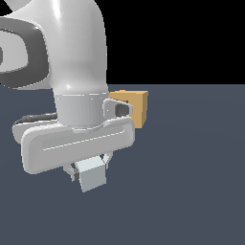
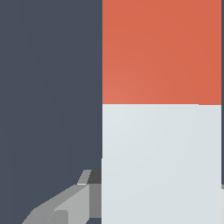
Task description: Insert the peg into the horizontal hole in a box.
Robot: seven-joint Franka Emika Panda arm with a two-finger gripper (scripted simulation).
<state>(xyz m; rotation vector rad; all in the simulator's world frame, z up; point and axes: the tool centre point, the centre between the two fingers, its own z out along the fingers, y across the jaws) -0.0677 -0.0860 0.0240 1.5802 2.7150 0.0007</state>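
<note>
The peg (image 1: 92, 178) shows its pale grey-white end below the hand in the exterior view, held between the fingers of my gripper (image 1: 90, 168), which is shut on it. In the wrist view the peg (image 2: 162, 131) fills much of the picture, its orange-red half beyond its white half, with one finger (image 2: 65, 208) pressed against the white part. The tan box (image 1: 135, 106) stands on the floor behind the hand, partly covered by the arm. The hole is hidden from both views.
The white arm and hand (image 1: 76, 143) fill the exterior view's left half. A dark blue-grey floor (image 1: 191, 182) stretches around the box and gripper.
</note>
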